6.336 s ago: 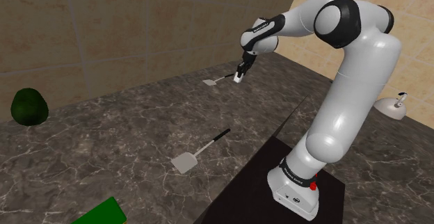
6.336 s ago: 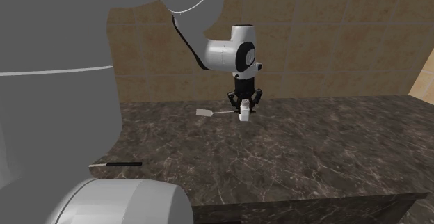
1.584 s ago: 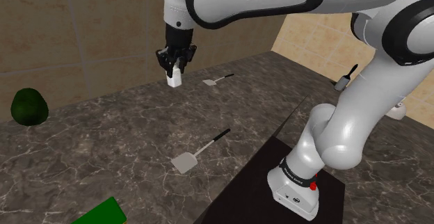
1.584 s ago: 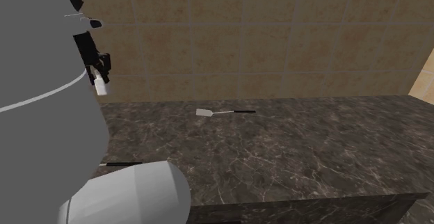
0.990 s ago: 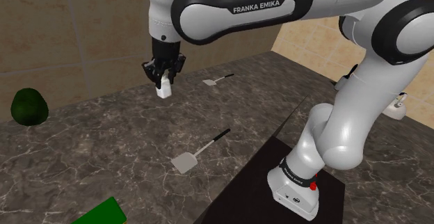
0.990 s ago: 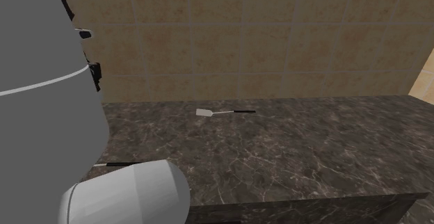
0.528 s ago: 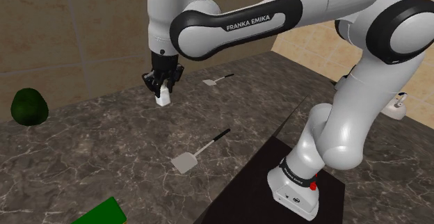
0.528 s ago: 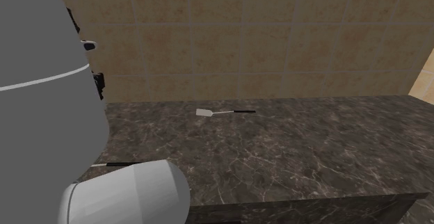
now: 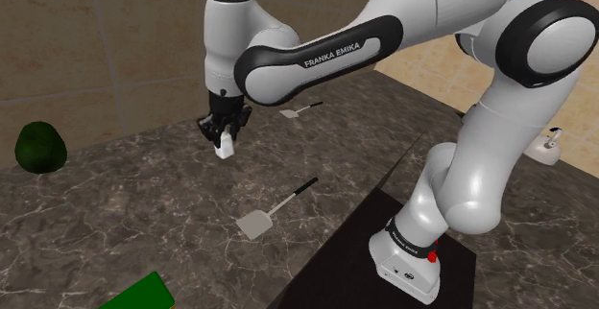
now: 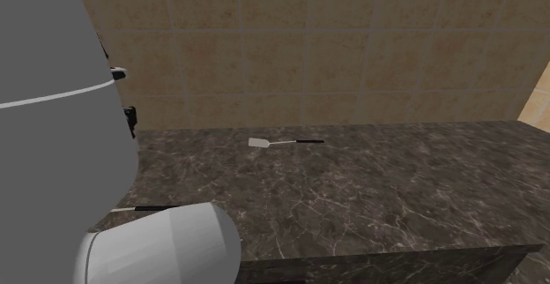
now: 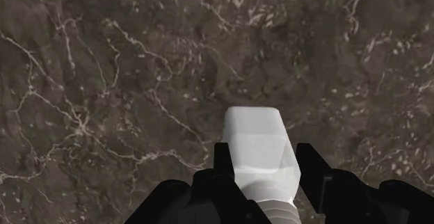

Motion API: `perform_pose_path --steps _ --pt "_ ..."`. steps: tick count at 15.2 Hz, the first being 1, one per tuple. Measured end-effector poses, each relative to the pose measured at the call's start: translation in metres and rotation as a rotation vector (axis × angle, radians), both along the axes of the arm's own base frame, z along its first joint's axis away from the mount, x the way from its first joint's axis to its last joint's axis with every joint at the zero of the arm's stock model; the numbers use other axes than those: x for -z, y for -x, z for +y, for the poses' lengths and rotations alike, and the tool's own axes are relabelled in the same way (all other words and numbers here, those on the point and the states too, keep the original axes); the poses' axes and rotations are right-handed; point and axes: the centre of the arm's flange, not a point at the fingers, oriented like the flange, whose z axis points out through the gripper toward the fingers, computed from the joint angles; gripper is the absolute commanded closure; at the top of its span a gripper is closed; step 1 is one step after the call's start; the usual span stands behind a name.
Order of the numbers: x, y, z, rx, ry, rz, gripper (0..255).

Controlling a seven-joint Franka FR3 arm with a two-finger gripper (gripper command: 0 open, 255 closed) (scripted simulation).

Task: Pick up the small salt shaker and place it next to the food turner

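My black gripper (image 9: 225, 140) is shut on a small white salt shaker (image 9: 227, 145), which hangs just above the dark marble counter (image 9: 144, 192) toward the back. The wrist view has the shaker (image 11: 259, 149) clasped between both fingers (image 11: 223, 161), with bare marble beneath it. Two food turners lie on the counter. The nearer one (image 9: 272, 210) has a pale blade and a black handle and lies in front of the gripper, toward the stand. The farther one (image 9: 299, 109) lies at the back, to the shoulder view's right of the gripper, and is also in the second exterior view (image 10: 282, 141).
A dark green round thing (image 9: 39, 147) rests at the counter's left end. A green flat object (image 9: 142, 293) pokes in at the shoulder view's lower edge. A tiled wall (image 10: 353, 53) backs the counter. The black stand (image 9: 384, 259) sits lower right. The arm's grey bulk (image 10: 62, 132) blocks the second exterior view's left.
The gripper, still shut on the shaker, has sunk toward the counter and shifted slightly in the shoulder view. Both turners lie where they were.
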Motion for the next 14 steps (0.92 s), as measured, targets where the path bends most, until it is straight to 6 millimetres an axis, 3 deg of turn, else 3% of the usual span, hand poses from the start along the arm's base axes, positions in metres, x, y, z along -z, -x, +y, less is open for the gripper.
perform_pose_path --steps 7,14 --pt "0.038 0.000 0.002 0.000 0.000 0.000 255" --pt "0.044 0.000 0.000 0.000 0.000 0.000 255"
